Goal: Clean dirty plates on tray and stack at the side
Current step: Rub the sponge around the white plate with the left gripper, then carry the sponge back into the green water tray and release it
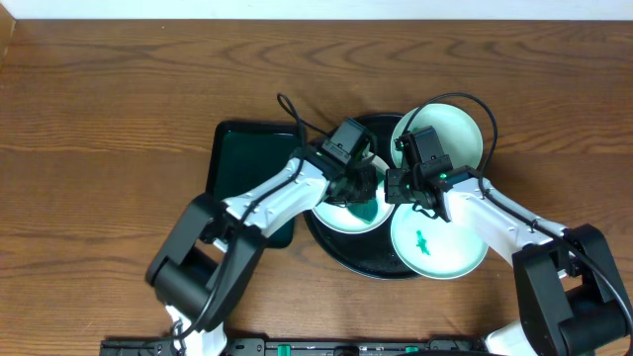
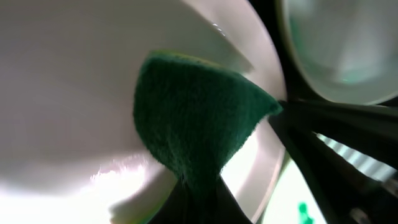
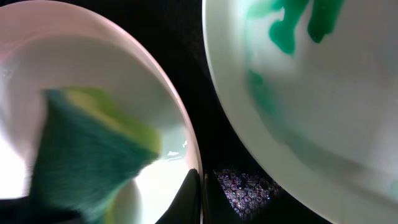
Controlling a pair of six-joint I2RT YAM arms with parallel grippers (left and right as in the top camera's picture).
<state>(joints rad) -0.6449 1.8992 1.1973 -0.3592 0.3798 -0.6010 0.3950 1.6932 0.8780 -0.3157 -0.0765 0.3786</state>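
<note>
- Left pincer is clamped on a green sponge, its dark fingers pinching the narrow end while the wide end fans out.
- In the left wrist view the sponge is held tilted over the white inside of the left plate, close to that plate's rim.
- The right pincer has its jaws together, tips low at the right edge of the same plate.
- From the right wrist view the closed tips sit right at the plate's rim; whether they nip it cannot be told.
- All three plates lie on the round black tray: the left plate under the sponge, the back plate at the far right, and the front plate at the near right.
- The front plate carries a small green smear near its middle; the back plate's green marks show large in the right wrist view.
- A dark green rectangular tray lies on the wooden table just left of the black tray, partly under the left arm.
</note>
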